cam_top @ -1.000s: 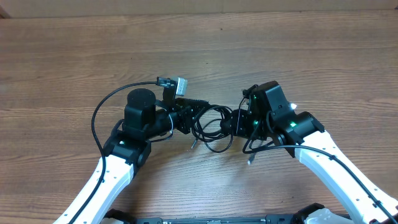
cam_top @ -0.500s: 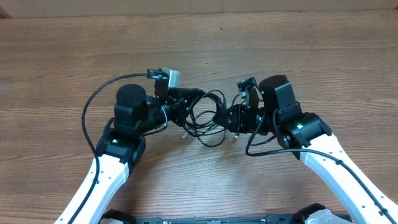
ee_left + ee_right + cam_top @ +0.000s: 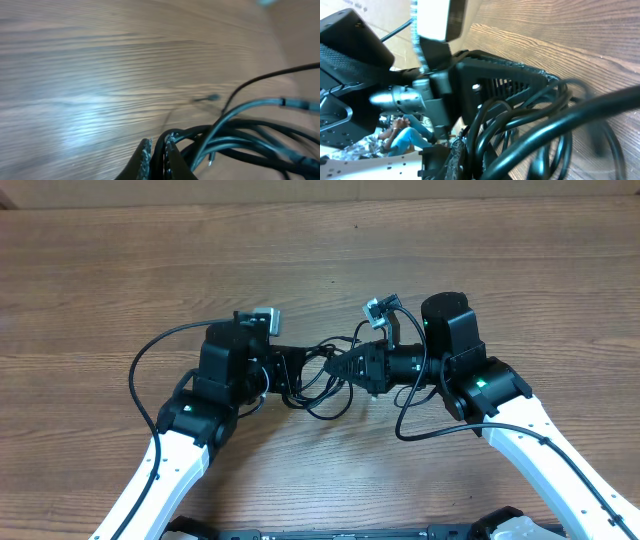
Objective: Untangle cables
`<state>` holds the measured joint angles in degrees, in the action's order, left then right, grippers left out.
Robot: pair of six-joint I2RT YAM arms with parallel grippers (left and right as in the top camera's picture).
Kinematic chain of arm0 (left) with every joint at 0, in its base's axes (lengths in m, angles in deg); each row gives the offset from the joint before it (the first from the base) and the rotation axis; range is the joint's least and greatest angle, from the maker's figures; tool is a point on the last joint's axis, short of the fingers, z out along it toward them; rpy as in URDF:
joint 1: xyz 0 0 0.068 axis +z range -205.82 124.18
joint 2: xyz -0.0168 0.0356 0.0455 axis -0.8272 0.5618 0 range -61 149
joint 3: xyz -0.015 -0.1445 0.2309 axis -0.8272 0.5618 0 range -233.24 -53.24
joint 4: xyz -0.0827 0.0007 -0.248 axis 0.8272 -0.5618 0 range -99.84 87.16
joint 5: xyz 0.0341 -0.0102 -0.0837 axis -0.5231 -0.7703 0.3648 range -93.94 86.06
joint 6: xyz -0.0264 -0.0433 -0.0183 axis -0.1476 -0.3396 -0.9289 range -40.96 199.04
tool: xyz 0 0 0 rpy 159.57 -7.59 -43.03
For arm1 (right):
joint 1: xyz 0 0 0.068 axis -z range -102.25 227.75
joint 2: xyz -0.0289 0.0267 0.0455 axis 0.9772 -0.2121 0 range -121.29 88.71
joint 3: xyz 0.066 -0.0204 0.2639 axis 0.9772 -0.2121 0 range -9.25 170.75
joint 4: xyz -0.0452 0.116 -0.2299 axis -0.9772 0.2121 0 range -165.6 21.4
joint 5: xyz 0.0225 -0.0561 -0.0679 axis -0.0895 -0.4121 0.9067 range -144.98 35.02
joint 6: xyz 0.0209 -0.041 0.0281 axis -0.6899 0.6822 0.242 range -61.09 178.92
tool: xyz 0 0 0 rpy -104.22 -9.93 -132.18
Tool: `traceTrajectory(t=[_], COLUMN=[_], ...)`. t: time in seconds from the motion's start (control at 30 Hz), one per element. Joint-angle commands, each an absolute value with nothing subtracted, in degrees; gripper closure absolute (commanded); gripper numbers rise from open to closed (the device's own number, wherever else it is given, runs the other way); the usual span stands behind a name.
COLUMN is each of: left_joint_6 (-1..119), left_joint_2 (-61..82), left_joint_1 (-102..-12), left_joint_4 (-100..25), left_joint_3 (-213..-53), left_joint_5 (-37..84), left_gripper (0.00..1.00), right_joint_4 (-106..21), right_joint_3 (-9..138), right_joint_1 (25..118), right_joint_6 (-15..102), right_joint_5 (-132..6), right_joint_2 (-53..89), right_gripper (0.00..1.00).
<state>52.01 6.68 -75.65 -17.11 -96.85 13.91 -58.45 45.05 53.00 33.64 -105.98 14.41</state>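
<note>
The cables are a small tangle of thin black loops held between my two grippers at the middle of the table. My left gripper points right and is shut on one black strand. Other strands fan out to the right of that strand, and a small plug tip hangs free. My right gripper points left, close to the left one, and is shut on several loops of the tangle. The left gripper's black body fills the right wrist view just beyond the loops.
The wooden table stretches away on all sides. The left arm's own thick cable arcs out to the left, and the right arm's own thick cable hangs in a loop below its wrist. The table's far edge runs along the top.
The right gripper has shut on the tangle and moved left, close to the left gripper. Both wrists have turned. The bundle still hangs in loose loops between them.
</note>
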Motion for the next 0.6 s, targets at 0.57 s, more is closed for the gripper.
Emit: traceTrajectory(t=[0.57], left_joint_6=[14.0], left_joint_2=[7.1], left_joint_1=[-75.3], left_joint_4=[-19.8], left_joint_3=[-96.2], left_joint_5=[-12.6], left_gripper=[0.92], right_joint_4=[-35.3], right_joint_3=[46.9], right_joint_1=[52.7], right_joint_6=[26.9], right_joint_5=[-63.5], right_joint_2=[16.2], right_gripper=[0.96])
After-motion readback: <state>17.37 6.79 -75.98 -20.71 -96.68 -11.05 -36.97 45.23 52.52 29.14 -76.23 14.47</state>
